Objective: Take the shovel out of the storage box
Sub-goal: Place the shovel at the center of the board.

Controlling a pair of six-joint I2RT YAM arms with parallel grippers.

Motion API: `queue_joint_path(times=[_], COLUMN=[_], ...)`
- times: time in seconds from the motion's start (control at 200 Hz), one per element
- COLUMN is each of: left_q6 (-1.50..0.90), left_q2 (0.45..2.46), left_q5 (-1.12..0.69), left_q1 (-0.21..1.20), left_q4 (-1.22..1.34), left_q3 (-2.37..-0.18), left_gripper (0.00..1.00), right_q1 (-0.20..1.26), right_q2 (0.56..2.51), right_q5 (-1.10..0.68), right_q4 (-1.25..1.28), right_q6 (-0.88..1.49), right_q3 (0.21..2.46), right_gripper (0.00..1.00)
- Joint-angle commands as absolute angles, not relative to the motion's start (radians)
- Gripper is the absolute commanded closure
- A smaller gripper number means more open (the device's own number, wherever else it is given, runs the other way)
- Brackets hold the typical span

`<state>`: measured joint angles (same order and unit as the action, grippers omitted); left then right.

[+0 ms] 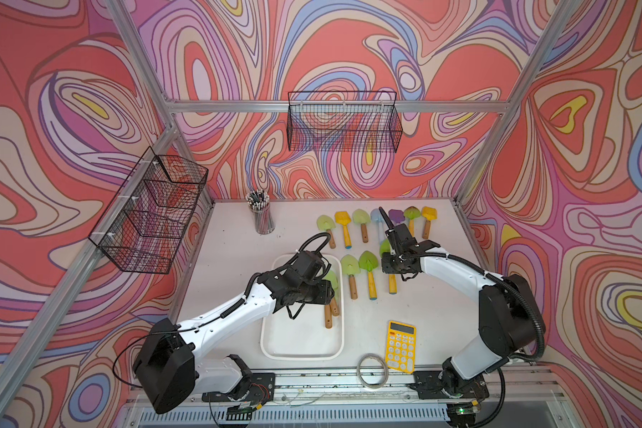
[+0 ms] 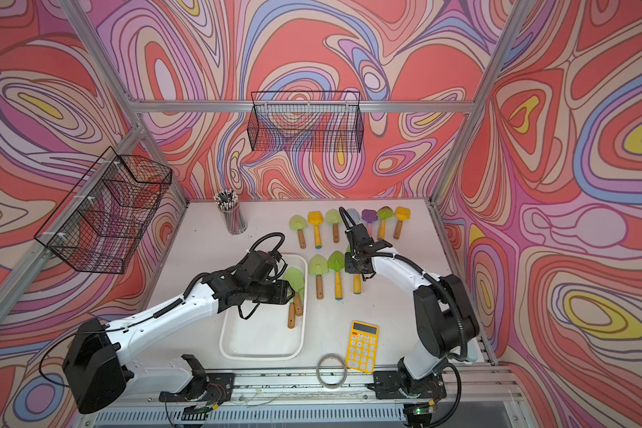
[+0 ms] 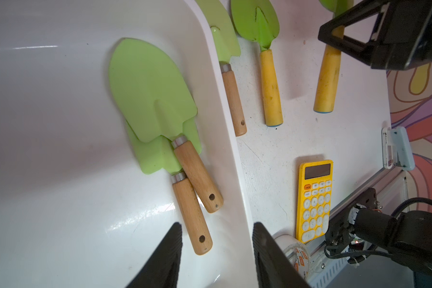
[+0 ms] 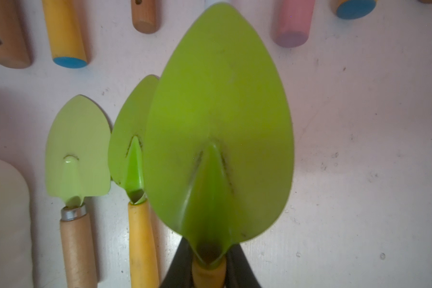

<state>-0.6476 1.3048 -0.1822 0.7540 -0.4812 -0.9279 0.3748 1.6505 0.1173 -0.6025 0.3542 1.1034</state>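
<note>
At the left of both top views a wire basket [image 1: 152,211] hangs on the wall. A cup of pencils [image 1: 263,218] stands near the table's back edge.

Lower centre lies the storage box [image 1: 301,356], white and shallow. Two shovels rest inside it along its right wall, stacked. The upper shovel [image 3: 150,92] lies across the blade of the lower shovel [image 3: 190,207]. Both are pale green with wooden handles that point toward the bottom of the top views.

The left gripper [image 3: 216,225] hangs over them with its jaws partly apart and nothing clamped. In the left wrist view the end of the lower shovel's handle shows between the black fingers [image 3: 165,259].

Right of the box a pair of green shovels [image 1: 368,261] lies on the table, with a row of more shovels [image 1: 343,218] behind them. Just right of the pair, outside the box, the right gripper [image 4: 208,271] is closed around the handle of a yellow-handled shovel [image 4: 217,124], just under its bright green blade.

Toward the lower right, a yellow calculator [image 1: 400,346] lies on the table with a roll of tape [image 1: 372,370] just beside it.
</note>
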Motion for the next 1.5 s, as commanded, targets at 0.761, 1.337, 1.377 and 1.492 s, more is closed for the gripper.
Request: queue_joint_path(times=[0.761,1.337,1.377,1.492], left_q6=[-0.657,-0.661,-0.662,-0.663], left_q2=[1.317,1.311,1.316,1.331], left_q5=[-0.168,-0.157,-0.155,-0.161], left_q1=[0.77,0.77,0.77,0.77], left_q4=[-0.488,-0.491,-0.492,-0.493], left_q3=[-0.944,-0.936,-0.939,-0.949], left_gripper=[0.49,0.48,0.48,0.48], right_q1=[0.349,0.349,0.35,0.349], right_q2=[1.81,1.822,1.817,1.798], right_q5=[0.12,0.129,0.134,0.139], right_q4=[-0.55,-0.544,-0.546,-0.555], right_q6=[0.331,0.339,0.339,0.34], right_q3=[1.14,1.123,1.121,1.122], right_gripper=[0.88,0.73,0.72,0.68])
